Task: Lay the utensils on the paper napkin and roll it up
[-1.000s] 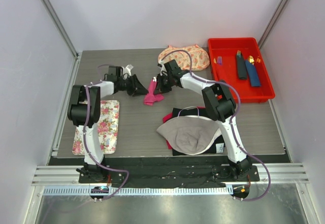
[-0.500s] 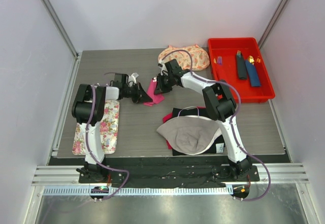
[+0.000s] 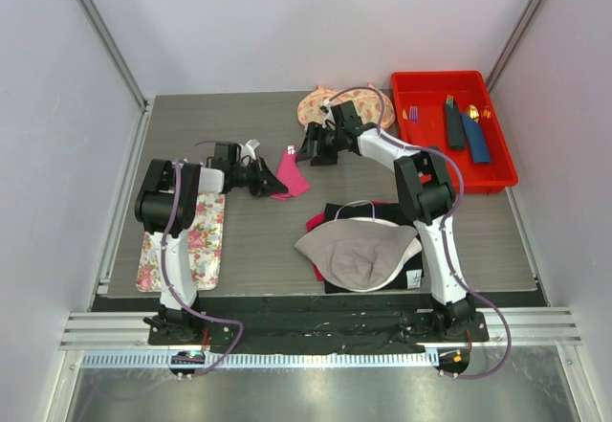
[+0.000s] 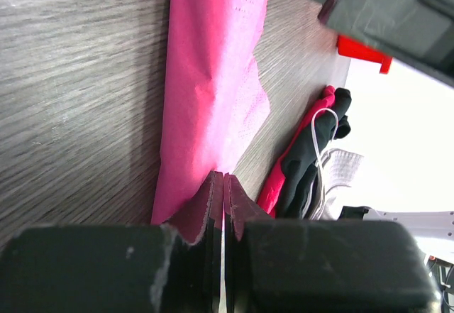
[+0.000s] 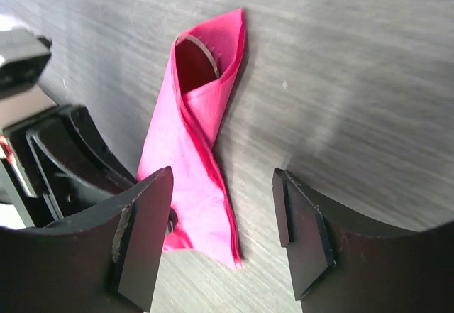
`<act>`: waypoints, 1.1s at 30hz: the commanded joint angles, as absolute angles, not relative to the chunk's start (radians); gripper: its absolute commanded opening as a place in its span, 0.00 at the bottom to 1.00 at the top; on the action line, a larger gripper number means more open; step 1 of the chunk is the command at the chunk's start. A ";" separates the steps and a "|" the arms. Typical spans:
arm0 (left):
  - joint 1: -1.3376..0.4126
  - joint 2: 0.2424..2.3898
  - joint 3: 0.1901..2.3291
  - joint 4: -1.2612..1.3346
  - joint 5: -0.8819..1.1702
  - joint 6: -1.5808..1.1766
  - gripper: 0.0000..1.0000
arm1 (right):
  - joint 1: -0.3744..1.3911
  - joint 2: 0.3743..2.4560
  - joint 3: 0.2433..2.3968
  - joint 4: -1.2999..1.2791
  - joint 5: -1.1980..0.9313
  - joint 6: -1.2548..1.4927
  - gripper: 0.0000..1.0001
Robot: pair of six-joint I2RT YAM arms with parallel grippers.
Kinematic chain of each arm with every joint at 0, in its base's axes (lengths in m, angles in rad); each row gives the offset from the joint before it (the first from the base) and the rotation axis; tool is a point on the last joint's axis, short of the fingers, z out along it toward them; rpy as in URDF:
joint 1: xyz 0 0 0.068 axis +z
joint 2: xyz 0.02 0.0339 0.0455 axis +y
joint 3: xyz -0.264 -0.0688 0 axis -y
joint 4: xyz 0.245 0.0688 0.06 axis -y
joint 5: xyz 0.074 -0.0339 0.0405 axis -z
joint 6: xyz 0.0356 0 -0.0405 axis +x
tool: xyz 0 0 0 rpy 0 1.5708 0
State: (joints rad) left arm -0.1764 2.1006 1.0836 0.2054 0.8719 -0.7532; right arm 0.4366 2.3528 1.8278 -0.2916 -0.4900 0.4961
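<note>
The pink paper napkin (image 3: 293,175) lies rolled into a loose cone on the grey table, also seen from the left wrist (image 4: 213,79) and the right wrist (image 5: 195,157). The utensils are wrapped inside it. Only a thin curved silvery edge (image 5: 203,45) shows in the roll's open far end. My left gripper (image 3: 274,186) lies low on the table, its jaws pressed together (image 4: 224,182) on the napkin's near end. My right gripper (image 3: 312,146) stands open (image 5: 223,174) just to the right of the roll's far end, touching nothing; the napkin lies by its left finger (image 5: 145,235).
A red tray (image 3: 497,168) at the back right holds dark and blue napkin rolls plus gold and purple utensils. A floral cloth (image 3: 368,111) lies behind the right gripper, a floral mat (image 3: 196,235) at the left. A grey cap (image 3: 354,255) on black and red cloth sits in front.
The right gripper has opened, let go of the napkin and drawn back to the right. The left gripper moved right to the napkin and shut on its end. The crumpled napkin now lies straighter.
</note>
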 commanded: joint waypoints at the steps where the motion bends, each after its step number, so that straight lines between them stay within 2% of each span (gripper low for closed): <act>1: -0.183 2.126 1.040 0.124 0.807 -0.730 0.04 | 0.452 2.378 1.830 -0.201 -0.486 0.554 0.65; 10: -0.183 2.134 1.043 0.132 0.808 -0.736 0.04 | 0.474 2.448 1.876 -0.178 -0.489 0.581 0.59; 14: -0.183 2.137 1.048 0.132 0.810 -0.736 0.04 | 0.486 2.460 1.884 -0.225 -0.440 0.546 0.51; 21: -0.183 2.138 1.055 0.129 0.813 -0.736 0.04 | 0.523 2.479 1.884 -0.293 -0.370 0.499 0.45; 27: -0.183 2.137 1.061 0.123 0.808 -0.733 0.04 | 0.535 2.497 1.885 -0.324 -0.348 0.491 0.35; 30: -0.183 2.138 1.060 0.123 0.805 -0.735 0.04 | 0.535 2.499 1.884 -0.328 -0.348 0.491 0.24; 33: -0.184 2.137 1.062 0.123 0.807 -0.736 0.04 | 0.534 2.500 1.887 -0.325 -0.380 0.494 0.01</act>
State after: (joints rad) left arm -0.1768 2.1010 1.0821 0.2092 0.8722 -0.7597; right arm 0.5137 2.4405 1.8950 -0.2142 -0.3931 0.5217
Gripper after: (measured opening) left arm 0.047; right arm 0.126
